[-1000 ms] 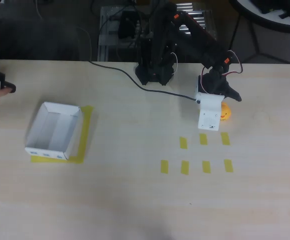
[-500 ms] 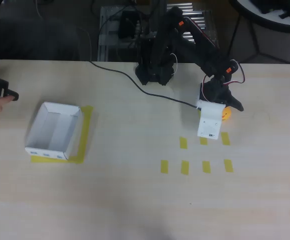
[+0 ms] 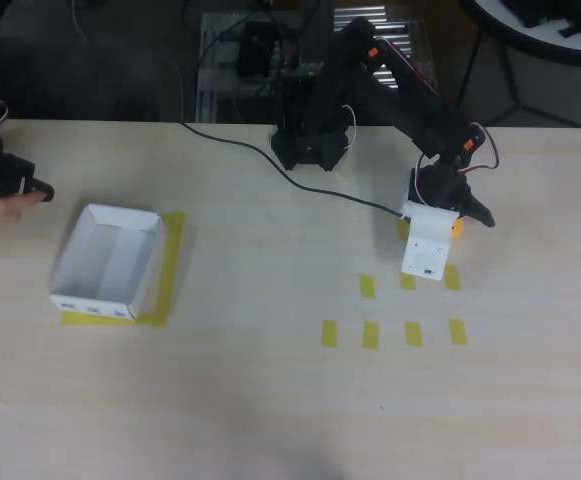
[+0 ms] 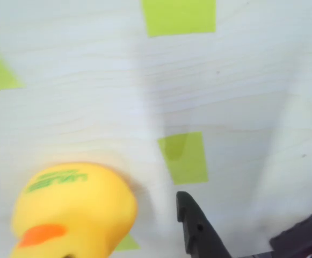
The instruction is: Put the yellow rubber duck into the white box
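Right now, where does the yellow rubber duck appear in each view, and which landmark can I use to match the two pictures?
Overhead view: the yellow rubber duck peeks out at centre right, mostly hidden by the white camera housing on the arm.
Wrist view: the duck fills the lower left, close to the camera.
Shared landmark: the yellow tape strips on the table beside the duck.

One white box (image 3: 107,262) sits on the table, and one yellow rubber duck (image 4: 72,210). Eight short yellow tape strips (image 3: 368,286) show in the overhead view: four in the near row, three above it, one more farther up, partly hidden, so possibly more. Two black arms (image 3: 400,95); one black cable (image 3: 260,150).
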`<action>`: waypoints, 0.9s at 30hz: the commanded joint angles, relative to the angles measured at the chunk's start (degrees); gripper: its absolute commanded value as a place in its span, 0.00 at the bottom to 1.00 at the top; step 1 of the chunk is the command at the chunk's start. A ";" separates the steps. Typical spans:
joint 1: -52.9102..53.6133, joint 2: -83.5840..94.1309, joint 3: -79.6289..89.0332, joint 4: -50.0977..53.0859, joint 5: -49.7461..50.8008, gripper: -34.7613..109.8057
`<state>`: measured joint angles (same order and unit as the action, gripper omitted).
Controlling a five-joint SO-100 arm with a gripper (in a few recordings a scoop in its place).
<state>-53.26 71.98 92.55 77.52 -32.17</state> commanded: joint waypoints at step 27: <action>-2.46 -6.77 -15.29 -0.79 8.00 0.24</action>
<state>-56.25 64.60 82.97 76.03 -24.87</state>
